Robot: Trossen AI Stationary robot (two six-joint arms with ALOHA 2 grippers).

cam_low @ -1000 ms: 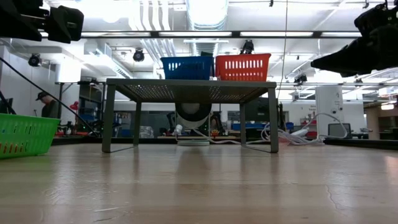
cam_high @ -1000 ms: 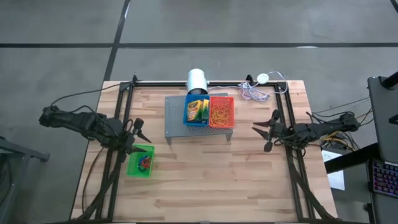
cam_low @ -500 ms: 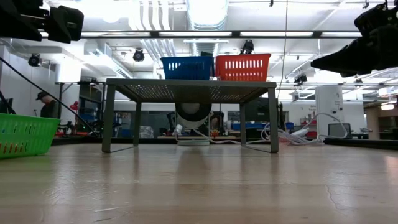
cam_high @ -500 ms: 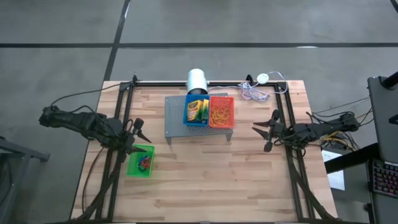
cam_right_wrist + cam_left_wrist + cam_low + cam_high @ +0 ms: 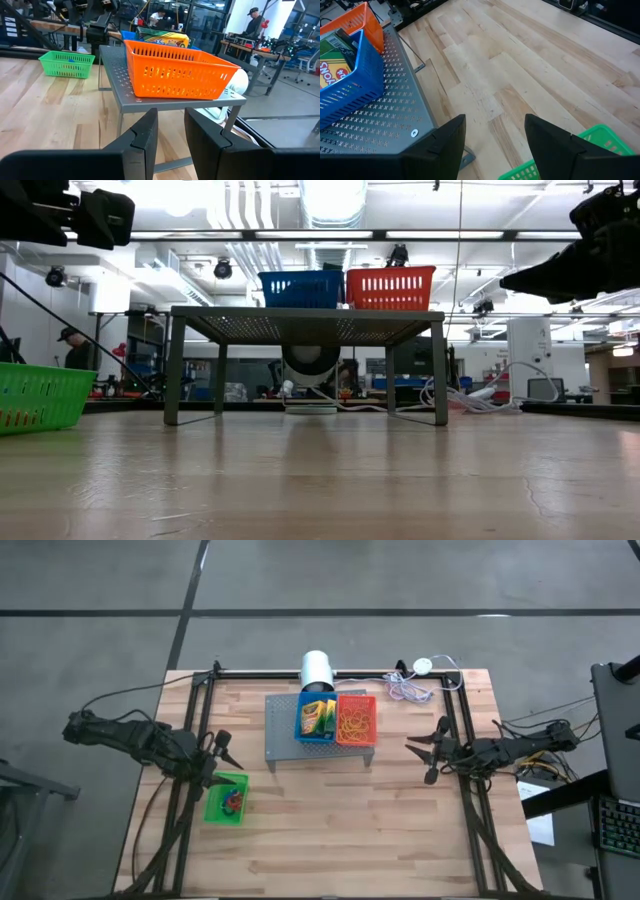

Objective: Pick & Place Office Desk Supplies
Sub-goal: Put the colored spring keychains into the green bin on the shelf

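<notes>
Left end effector [image 5: 222, 752], jaws wide and empty, hovers at centre-left just above the green basket [image 5: 226, 799]; right end effector [image 5: 428, 751], narrow and empty, sits nearer the rubber bands [image 5: 355, 720] upper-centre.

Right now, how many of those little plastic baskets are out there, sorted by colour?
Green basket, on the table near the left arm: 1
Blue basket, on the grey stand, holding the crayon box: 1
Red basket, beside the blue one on the stand, holding tan rubber bands: 1
Total: 3 baskets
</notes>
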